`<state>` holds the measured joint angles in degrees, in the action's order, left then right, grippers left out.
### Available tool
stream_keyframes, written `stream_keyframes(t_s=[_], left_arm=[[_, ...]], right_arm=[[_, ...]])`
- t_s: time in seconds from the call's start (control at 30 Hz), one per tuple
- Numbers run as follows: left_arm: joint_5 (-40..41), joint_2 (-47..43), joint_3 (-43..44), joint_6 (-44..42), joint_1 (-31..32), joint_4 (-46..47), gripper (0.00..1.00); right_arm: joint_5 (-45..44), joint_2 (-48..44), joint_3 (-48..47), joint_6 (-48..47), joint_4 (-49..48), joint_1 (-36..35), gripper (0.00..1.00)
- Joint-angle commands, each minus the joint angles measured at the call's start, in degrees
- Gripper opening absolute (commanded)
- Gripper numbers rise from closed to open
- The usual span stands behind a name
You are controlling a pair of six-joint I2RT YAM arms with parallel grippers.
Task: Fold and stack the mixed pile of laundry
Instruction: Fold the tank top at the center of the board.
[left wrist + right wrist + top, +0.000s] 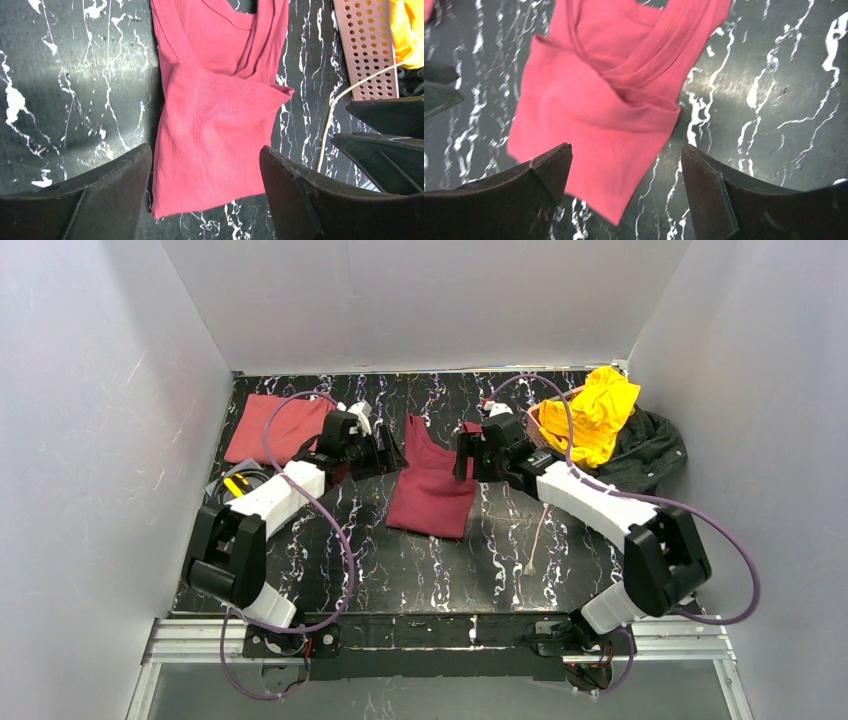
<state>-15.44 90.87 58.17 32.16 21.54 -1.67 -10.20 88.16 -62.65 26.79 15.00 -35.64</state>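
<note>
The table (420, 570) carries a maroon top (432, 485) lying flat at its middle. Salmon cloth (275, 427) sits far left. Black cloth (655, 450), yellow cloth (600, 410) and basket (367, 45) crowd the far right. Left tool (205, 150) and right tool (626, 150) flank the top, both released and empty, with the cord (535, 540) nearby.

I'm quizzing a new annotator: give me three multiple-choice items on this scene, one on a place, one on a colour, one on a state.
1. Where is the yellow garment? A. far-right corner B. centre C. far-left corner
2. What colour is the tank top between the arms? A. black B. red C. yellow
3. How do the left gripper and right gripper stand? A. both shut on cloth B. one shut C. both open, empty
Answers: 1 A, it lies far back on the right; 2 B, red in every view; 3 C, each wrist view shows wide jaws gripping nothing.
</note>
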Motion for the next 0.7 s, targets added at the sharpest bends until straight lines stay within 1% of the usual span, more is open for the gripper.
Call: stream_keyframes(t_s=[0.0,0.1,0.2,0.23,0.3,0.33,0.47,0.57,0.67], left_arm=[[-0.6,-3.6,-4.6,-2.8,-0.1,-4.6,0.77],[-2.3,-2.8,-7.1,-2.5,0.1,-4.4,0.77],[-2.9,-1.1,-8.5,-2.5,0.2,-4.1,0.77],[-3.3,-0.4,-8.9,-2.5,0.2,-3.6,0.77],[-3.8,1.2,-8.9,-2.9,0.4,-3.1,0.75],[-4.0,2.0,-8.7,-3.1,0.4,-3.2,0.74],[-4.4,3.8,-8.6,-3.7,0.7,-2.8,0.61],[-5.0,5.3,-8.4,-4.3,1.0,-2.5,0.59],[-5.5,6.9,-8.2,-4.5,1.5,-2.0,0.50]], right_arm=[[8.5,-4.9,5.0,1.8,-0.8,-0.2,0.88],[13.1,-4.8,8.4,3.0,-2.3,-0.4,0.85],[15.0,-4.2,10.7,3.4,-4.2,-1.7,0.82],[15.2,-3.7,11.1,3.5,-4.7,-2.2,0.79],[15.6,-2.4,11.3,3.7,-4.7,-2.8,0.70],[15.3,-1.6,11.1,3.8,-4.2,-3.1,0.67],[12.5,-0.2,11.0,4.5,-2.2,-4.6,0.66],[12.4,0.2,11.9,5.1,-2.5,-5.0,0.65],[12.6,1.6,12.3,5.6,-2.5,-5.6,0.59]])
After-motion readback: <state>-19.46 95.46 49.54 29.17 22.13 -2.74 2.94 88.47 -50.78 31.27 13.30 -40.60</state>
